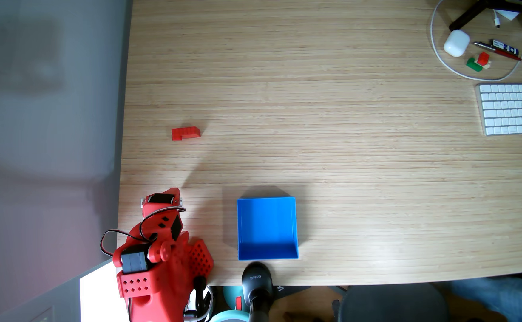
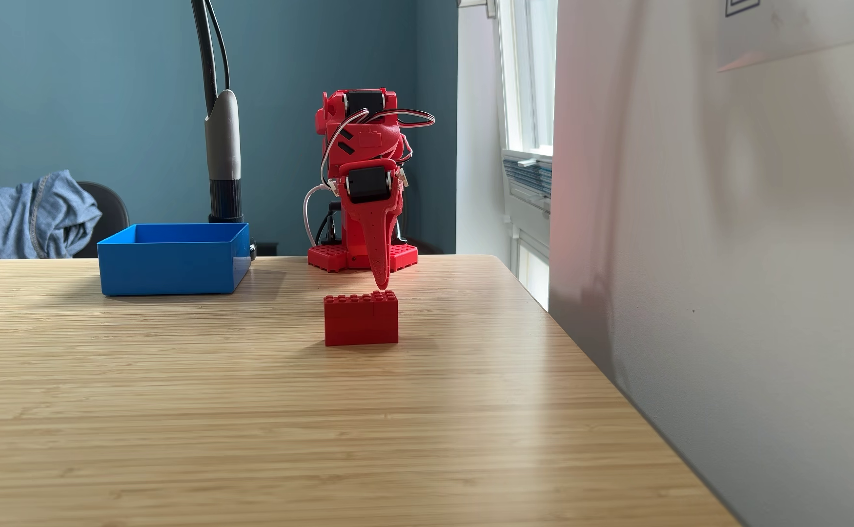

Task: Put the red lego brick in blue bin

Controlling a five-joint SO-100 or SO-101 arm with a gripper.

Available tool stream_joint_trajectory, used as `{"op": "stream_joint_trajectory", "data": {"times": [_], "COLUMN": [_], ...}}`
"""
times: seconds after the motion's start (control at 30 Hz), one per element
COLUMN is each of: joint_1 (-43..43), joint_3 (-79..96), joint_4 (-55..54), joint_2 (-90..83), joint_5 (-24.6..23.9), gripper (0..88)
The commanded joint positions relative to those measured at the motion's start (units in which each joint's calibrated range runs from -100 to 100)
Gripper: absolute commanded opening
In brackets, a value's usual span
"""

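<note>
The gripper (image 2: 382,281) is seen in the level fixed view folded down against the arm's own base, its fingers drawn into one narrow point with no gap visible between them and nothing held. In the top-down fixed view it is hidden beneath the folded red arm (image 1: 160,235), which sits at about seven o'clock of the picture. From there the red lego brick (image 1: 185,133) lies toward twelve o'clock, well apart from the arm and standing alone on the wooden table (image 1: 346,139), studs up as shown in the level view (image 2: 361,320). The blue bin (image 1: 290,229) rests at about three o'clock of the arm and five o'clock of the brick, open side up and with nothing in it. No step of the task is judged to have been begun. Several failures can be foreseen. The brick is L-shaped, so a grip taken across the short offset block could let it twist or slip out. If the fingers are lowered before being opened, the brick could be pushed toward the table edge (image 1: 123,133) at nine o'clock, which lies near it. During transfer, the bin's near wall could be struck and the light tray shoved if the brick is carried too low.
</note>
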Motion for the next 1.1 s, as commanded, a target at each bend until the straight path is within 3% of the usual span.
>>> {"op": "stream_joint_trajectory", "data": {"times": [0.0,0.7,0.83,1.07], "joint_1": [0.82,0.82,0.74,0.60], "joint_3": [0.22,0.12,-3.41,-10.67], "joint_4": [0.16,0.00,-5.28,-5.28], "joint_2": [0.39,0.39,1.38,1.63], "joint_5": [2.39,2.69,1.56,1.17], "gripper": [0.1,0.1,0.1,0.1]}}
